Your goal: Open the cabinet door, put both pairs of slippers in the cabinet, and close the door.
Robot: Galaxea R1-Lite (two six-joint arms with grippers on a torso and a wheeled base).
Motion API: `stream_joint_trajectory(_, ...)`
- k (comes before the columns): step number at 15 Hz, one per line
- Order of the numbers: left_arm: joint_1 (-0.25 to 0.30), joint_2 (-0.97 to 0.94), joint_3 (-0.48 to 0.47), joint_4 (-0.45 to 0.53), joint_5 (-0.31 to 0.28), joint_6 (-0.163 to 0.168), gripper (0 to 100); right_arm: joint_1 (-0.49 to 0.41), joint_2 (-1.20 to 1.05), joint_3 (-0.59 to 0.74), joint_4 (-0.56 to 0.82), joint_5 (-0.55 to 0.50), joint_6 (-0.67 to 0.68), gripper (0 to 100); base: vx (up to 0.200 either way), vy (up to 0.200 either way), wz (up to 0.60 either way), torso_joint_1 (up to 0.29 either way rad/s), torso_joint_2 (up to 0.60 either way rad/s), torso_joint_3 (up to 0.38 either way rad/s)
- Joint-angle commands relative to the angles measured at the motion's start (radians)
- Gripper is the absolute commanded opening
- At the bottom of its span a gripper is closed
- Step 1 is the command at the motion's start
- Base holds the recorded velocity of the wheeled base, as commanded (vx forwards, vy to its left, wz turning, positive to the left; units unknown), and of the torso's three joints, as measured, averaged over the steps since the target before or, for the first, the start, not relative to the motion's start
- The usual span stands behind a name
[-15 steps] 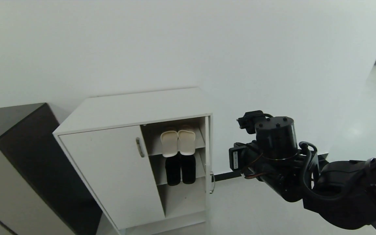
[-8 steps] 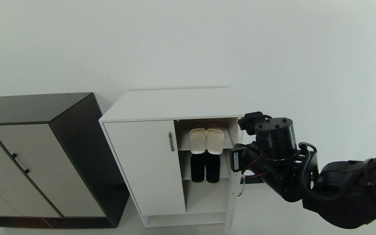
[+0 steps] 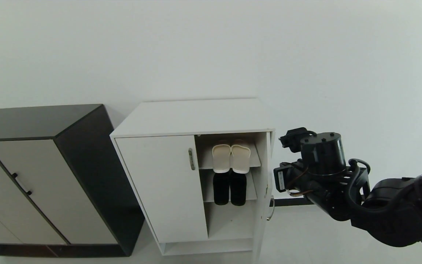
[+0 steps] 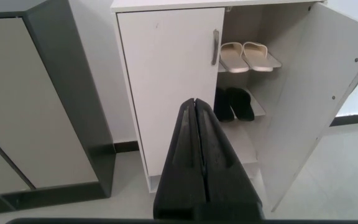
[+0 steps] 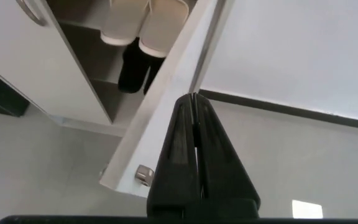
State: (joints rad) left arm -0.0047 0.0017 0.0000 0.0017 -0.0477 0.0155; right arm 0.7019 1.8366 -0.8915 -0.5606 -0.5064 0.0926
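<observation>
The white cabinet (image 3: pixel 196 117) stands against the wall with its left door (image 3: pixel 163 187) closed and its right door (image 3: pixel 266 190) swung open, edge-on to me. Inside, white slippers (image 3: pixel 231 157) rest on the upper shelf and black slippers (image 3: pixel 229 189) on the shelf below. Both pairs appear again as the white slippers (image 4: pixel 250 56) and black slippers (image 4: pixel 234 102). My right arm's wrist (image 3: pixel 321 161) hangs just right of the open door. The right gripper (image 5: pixel 194 96) is shut and empty, beside the door's outer face (image 5: pixel 166 106) near its handle (image 5: pixel 143 175). The left gripper (image 4: pixel 194 101) is shut and empty, back from the cabinet front.
A dark cabinet (image 3: pixel 42 176) with pale doors stands directly left of the white one. A black baseboard (image 3: pixel 291 201) runs along the wall behind the right arm. Open grey floor (image 3: pixel 299 238) lies right of the open door.
The head camera swung, so the cabinet shifted right in the picture. Since half a second ago my right arm has drawn a little to the right, away from the open door.
</observation>
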Motion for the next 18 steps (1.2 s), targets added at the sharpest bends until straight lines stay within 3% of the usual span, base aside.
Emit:
stream_joint_trajectory(1, 0.0, 0.0, 0.0, 0.0, 0.0, 0.0, 0, -0.002, 0.024, 0.009, 0.001, 0.002, -0.004, 0, 0.0, 0.0, 0.0, 0.0, 0.0, 0.0)
stream_joint_trajectory(6, 0.0, 0.0, 0.0, 0.0, 0.0, 0.0, 0, -0.002, 0.092, 0.003, -0.007, 0.032, 0.004, 0, 0.0, 0.0, 0.0, 0.0, 0.0, 0.0)
stream_joint_trajectory(14, 0.0, 0.0, 0.0, -0.002, 0.0, 0.0, 0, 0.016, 0.087, 0.071, -0.298, 0.235, 0.069, 0, 0.0, 0.0, 0.0, 0.0, 0.0, 0.0)
stream_joint_trajectory(17, 0.0, 0.0, 0.0, 0.0, 0.0, 0.0, 0, 0.007, 0.087, 0.105, -0.331, 0.292, 0.065, 0, 0.0, 0.0, 0.0, 0.0, 0.0, 0.0)
stream_joint_trajectory(18, 0.0, 0.0, 0.0, 0.0, 0.0, 0.0, 0, -0.018, 0.087, 0.138, -0.335, 0.358, 0.064, 0, 0.0, 0.0, 0.0, 0.0, 0.0, 0.0)
